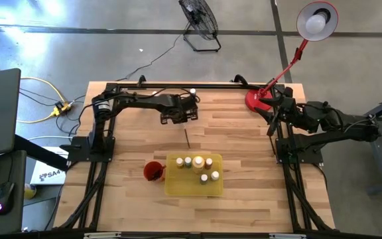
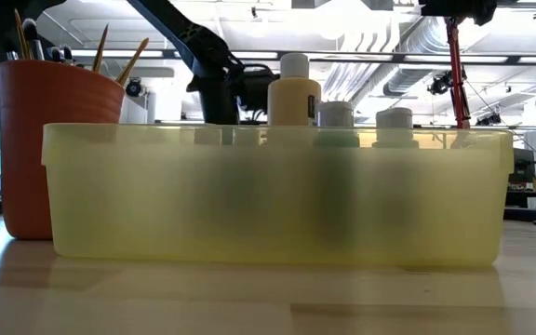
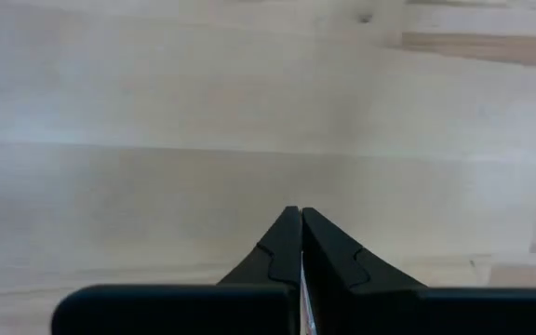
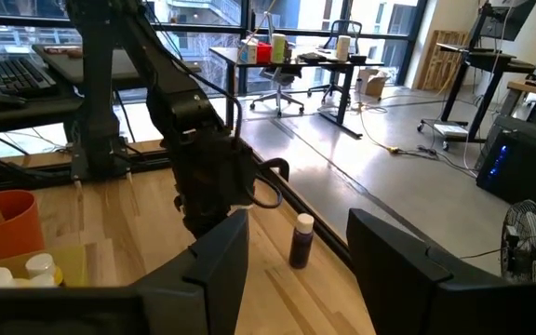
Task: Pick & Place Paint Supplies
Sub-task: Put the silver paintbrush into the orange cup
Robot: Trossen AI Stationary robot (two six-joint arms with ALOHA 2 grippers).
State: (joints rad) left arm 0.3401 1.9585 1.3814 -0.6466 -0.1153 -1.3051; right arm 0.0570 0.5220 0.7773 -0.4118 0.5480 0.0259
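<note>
A thin dark paintbrush [image 1: 186, 138] runs from under my left gripper [image 1: 180, 121] toward the table's near edge. That gripper points steeply down over bare wood and is shut [image 3: 301, 212]. The flat yellow tray [image 1: 175, 187] stands at the near middle and holds several pale-capped paint bottles [image 1: 197, 162]. Beside it, the red cup [image 1: 153, 170] holds several brushes [image 2: 110, 51]. One dark bottle [image 4: 301, 240] stands alone on its base near the far edge. My right gripper [image 4: 291, 298] hangs open at the table's right side, high above the wood. My left gripper pinches the paintbrush's far end between its two fingers, coming from above and pointing steeply down. Only a thin pale sliver [image 3: 303, 296] shows in the seam between the fingers. The brush trails toward the near edge; whether it is clear of the table, I cannot tell.
A red desk lamp [image 1: 260, 99] stands at the far right corner, close to my right arm. Bare wood [image 1: 231, 133] lies between the gripper and the tray. The dark frame rails [image 1: 105, 153] run along the table's left and right sides.
</note>
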